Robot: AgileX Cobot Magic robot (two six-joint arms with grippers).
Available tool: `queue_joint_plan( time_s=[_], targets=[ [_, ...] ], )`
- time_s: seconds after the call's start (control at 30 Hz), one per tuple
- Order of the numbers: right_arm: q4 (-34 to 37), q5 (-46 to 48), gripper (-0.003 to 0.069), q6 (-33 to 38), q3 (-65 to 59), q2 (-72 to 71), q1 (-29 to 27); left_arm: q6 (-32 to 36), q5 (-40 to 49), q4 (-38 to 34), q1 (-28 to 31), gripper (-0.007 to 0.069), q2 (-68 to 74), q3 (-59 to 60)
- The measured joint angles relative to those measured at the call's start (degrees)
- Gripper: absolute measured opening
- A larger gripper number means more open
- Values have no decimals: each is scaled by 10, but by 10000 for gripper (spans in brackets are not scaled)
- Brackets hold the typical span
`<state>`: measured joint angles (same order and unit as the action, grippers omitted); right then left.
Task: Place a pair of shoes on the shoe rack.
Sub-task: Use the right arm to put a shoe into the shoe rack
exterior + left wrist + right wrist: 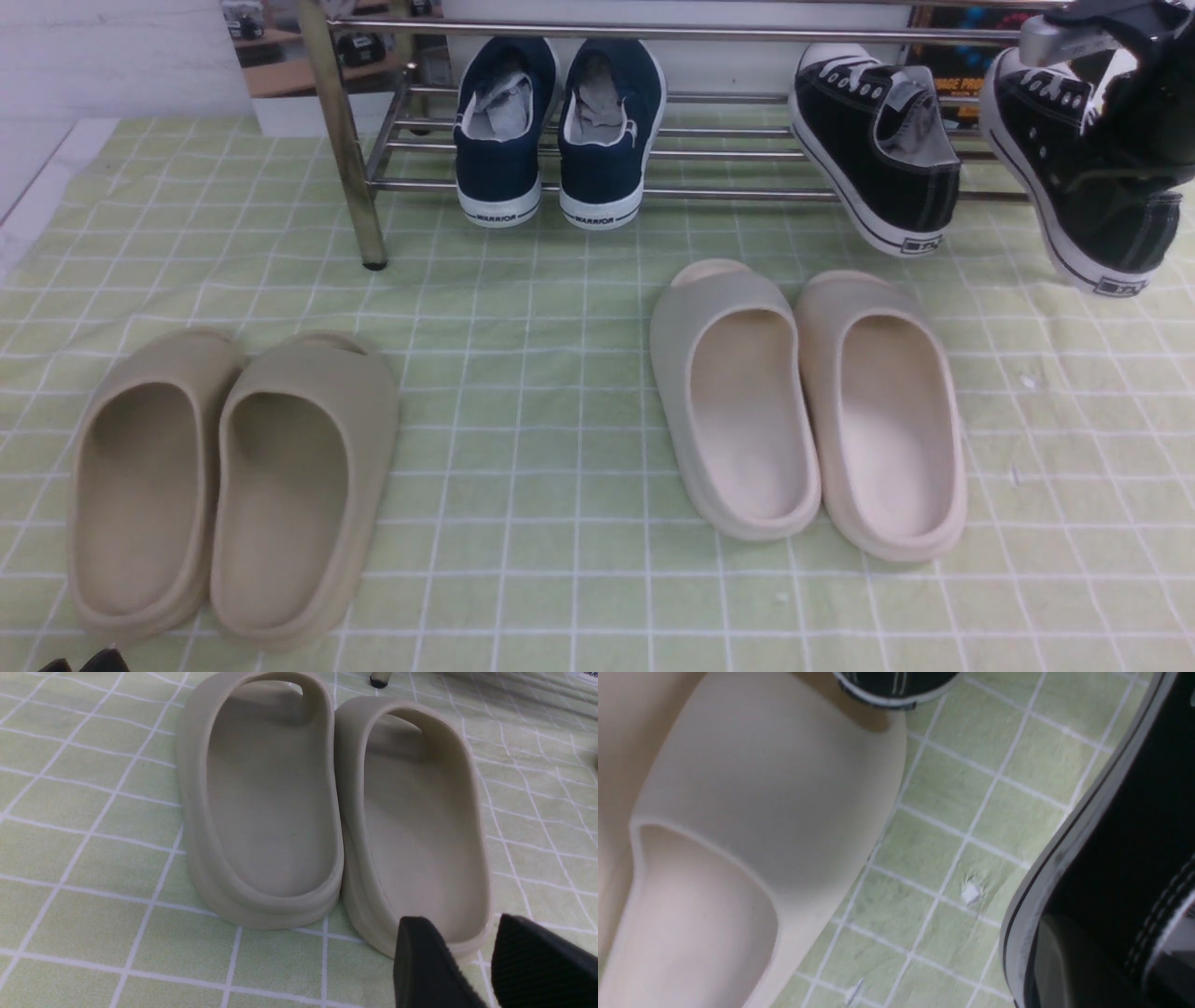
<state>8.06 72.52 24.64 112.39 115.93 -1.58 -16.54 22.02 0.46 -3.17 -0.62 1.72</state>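
The chrome shoe rack (653, 193) stands at the back. One black canvas sneaker (878, 149) leans toe-up on its lower rods, heel jutting out over the front rod; its heel also shows in the right wrist view (896, 686). My right gripper (1134, 103) is shut on the collar of the second black sneaker (1074, 196), held tilted at the rack's right end with its heel low, near the cloth. That sneaker fills the edge of the right wrist view (1125, 826). My left gripper (462, 924) is open and empty, low at the front left (84, 661), in front of the tan slides.
Navy sneakers (560, 131) sit on the rack's lower tier. A pair of tan slides (233, 476) lies front left and shows in the left wrist view (336, 807). Cream slides (812, 401) lie in the middle right on the green checked cloth (523, 373).
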Motion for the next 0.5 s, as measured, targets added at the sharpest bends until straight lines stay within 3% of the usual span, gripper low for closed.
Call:
queue_joint_plan(
  time_s=[0.3,0.5],
  targets=[
    [-41,-53,22,85,71,76,50,0,0,0,0,239,0,0],
    [-93,-127,23,91,72,92,65,0,0,0,0,239,0,0]
  ],
)
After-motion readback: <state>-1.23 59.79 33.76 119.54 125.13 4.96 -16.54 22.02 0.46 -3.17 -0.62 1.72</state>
